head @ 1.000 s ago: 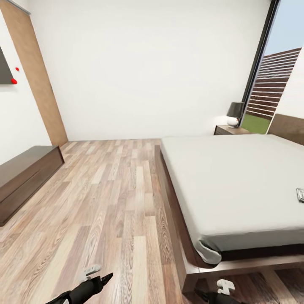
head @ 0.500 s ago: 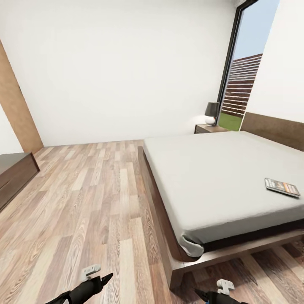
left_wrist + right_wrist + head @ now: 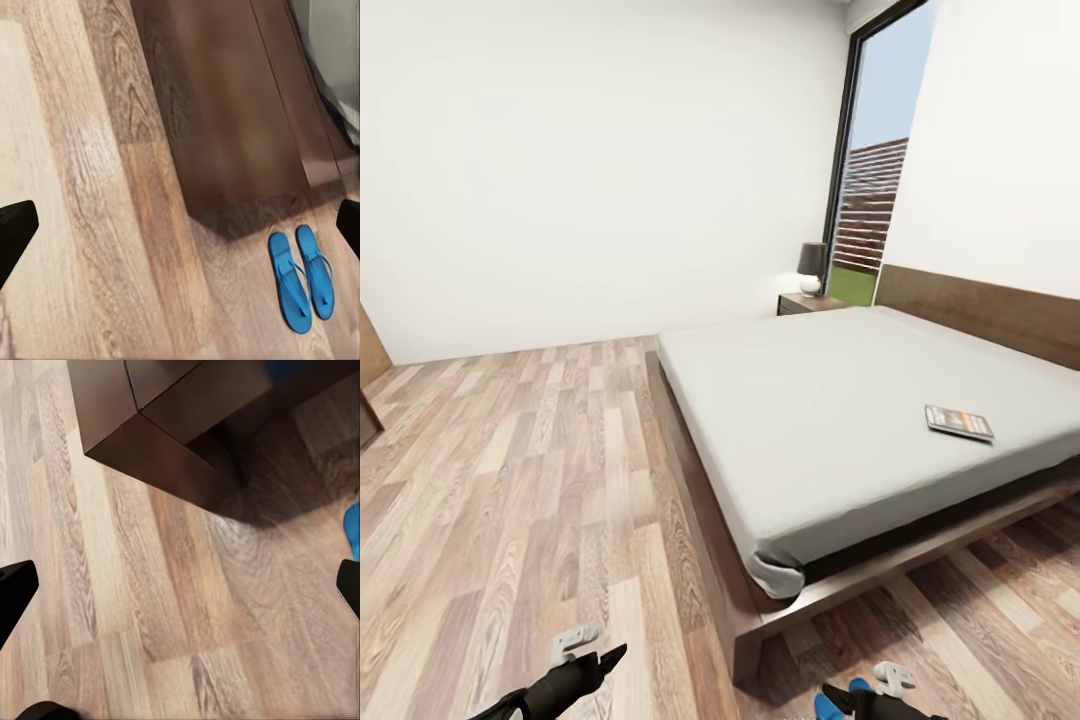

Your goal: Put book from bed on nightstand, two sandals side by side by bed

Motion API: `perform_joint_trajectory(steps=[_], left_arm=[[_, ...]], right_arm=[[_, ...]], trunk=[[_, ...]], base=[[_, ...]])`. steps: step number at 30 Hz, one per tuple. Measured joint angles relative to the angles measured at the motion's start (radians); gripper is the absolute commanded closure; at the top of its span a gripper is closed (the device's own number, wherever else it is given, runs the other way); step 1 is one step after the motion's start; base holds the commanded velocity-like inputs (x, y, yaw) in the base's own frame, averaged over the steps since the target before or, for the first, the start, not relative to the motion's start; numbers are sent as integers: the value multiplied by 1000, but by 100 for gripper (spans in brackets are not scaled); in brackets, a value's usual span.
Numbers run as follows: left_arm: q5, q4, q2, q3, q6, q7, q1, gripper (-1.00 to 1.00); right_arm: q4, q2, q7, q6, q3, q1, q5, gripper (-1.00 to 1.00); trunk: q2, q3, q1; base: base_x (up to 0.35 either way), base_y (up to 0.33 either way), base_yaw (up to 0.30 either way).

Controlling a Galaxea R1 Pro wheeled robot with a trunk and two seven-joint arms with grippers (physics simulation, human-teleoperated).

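Your bed (image 3: 830, 400) fills the right half of the head view; the nightstand (image 3: 807, 303) is at its far corner. The book (image 3: 959, 422) lies flat near the right edge, long axis across the mattress, nearer your right gripper (image 3: 180, 585). Sandals (image 3: 301, 279) are paired, parallel, off the frame's corner. Both sets of fingers are spread, empty.

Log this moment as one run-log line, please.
phase: approaching bed | book: on mattress | sandals: side by side on floor | left end effector: open, empty | right end effector: open, empty
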Motion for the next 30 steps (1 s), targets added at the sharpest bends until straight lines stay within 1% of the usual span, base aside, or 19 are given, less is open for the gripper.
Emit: perform_joint_trajectory(steps=[30], left_arm=[[1,1,0,-1,-4,0,0,-100]], right_arm=[[0,-1,0,0,0,0,0,-100]], trunk=[[0,17,0]], base=[[0,0,-282]])
